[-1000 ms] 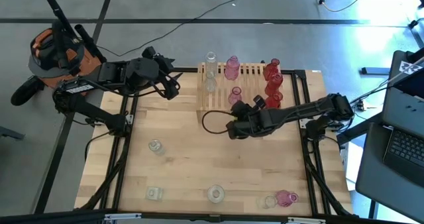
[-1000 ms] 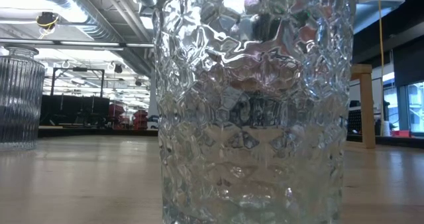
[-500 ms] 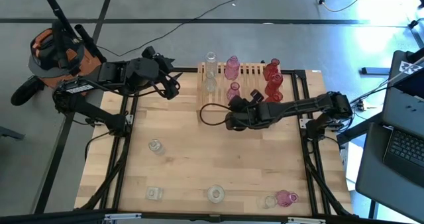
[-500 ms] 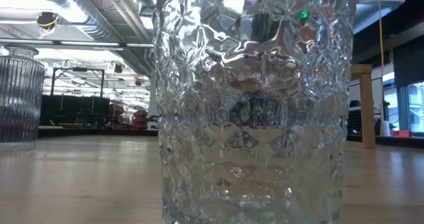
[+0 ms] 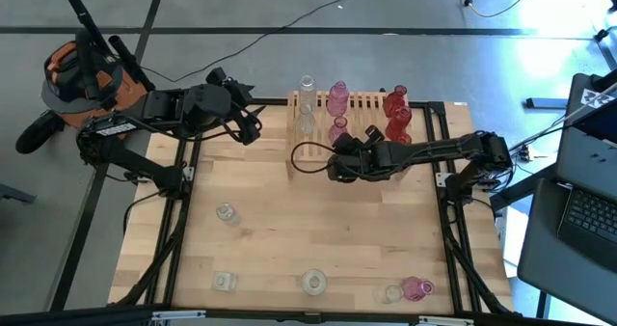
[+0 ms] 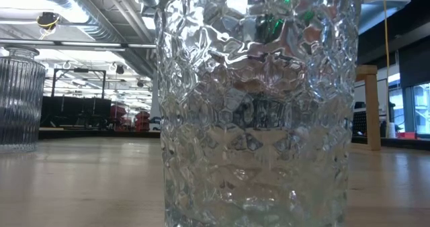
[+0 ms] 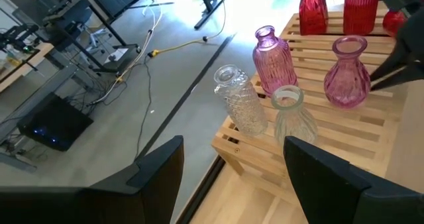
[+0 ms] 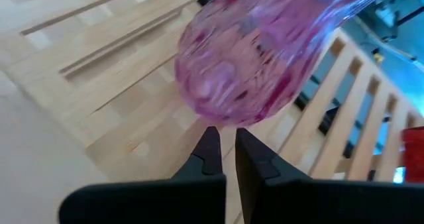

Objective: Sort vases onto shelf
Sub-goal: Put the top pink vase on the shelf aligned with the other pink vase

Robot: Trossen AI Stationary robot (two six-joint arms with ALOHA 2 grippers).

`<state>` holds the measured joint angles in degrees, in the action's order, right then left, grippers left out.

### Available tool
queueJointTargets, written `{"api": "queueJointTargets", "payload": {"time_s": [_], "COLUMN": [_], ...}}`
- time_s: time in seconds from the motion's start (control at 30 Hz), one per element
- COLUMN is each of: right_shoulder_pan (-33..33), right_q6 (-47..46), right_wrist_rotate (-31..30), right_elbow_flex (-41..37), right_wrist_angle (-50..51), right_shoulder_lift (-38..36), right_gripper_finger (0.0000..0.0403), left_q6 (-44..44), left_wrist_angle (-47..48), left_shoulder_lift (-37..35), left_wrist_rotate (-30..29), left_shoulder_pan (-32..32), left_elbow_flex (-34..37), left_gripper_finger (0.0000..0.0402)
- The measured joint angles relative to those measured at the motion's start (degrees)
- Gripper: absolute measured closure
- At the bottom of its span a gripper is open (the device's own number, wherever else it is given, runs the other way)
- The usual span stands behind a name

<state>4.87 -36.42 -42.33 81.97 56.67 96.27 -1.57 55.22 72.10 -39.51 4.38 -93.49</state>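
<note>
A: Why does the right gripper sit with its fingers pressed together and nothing between them?

B: It looks like a nudge, not a grasp. The pink vase stands just past the fingertips on the shelf, so I'd judge it is being squared up on its tier.

A: And the left gripper?

B: Waiting off the table's far left corner, fingers spread wide and empty, the shelf's clear vases well ahead of them. More vases remain along the near table edge.
</note>
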Motion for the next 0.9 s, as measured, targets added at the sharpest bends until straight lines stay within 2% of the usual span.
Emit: {"api": "queueJointTargets", "payload": {"time_s": [0.13,0.33,0.53,0.9], "right_shoulder_pan": [1.9,3.5,3.3,0.2], "right_q6": [-3.5,-8.7,-5.3,-0.3], "right_wrist_rotate": [2.4,1.5,1.6,0.8], "right_elbow_flex": [0.0,0.0,0.0,0.0], "right_wrist_angle": [0.2,-0.9,-7.1,-6.9], "right_shoulder_lift": [0.0,0.0,0.0,0.0], "right_gripper_finger": [0.0403,0.0403,0.0403,0.0403], "left_q6": [0.9,1.5,1.5,1.4], "left_wrist_angle": [1.2,1.6,1.7,1.8], "left_shoulder_lift": [0.0,0.0,0.0,0.0], "left_wrist_rotate": [0.0,0.0,0.0,0.0], "left_shoulder_pan": [0.0,0.0,0.0,0.0], "left_elbow_flex": [0.0,0.0,0.0,0.0], "left_gripper_finger": [0.0151,0.0151,0.0151,0.0151]}}
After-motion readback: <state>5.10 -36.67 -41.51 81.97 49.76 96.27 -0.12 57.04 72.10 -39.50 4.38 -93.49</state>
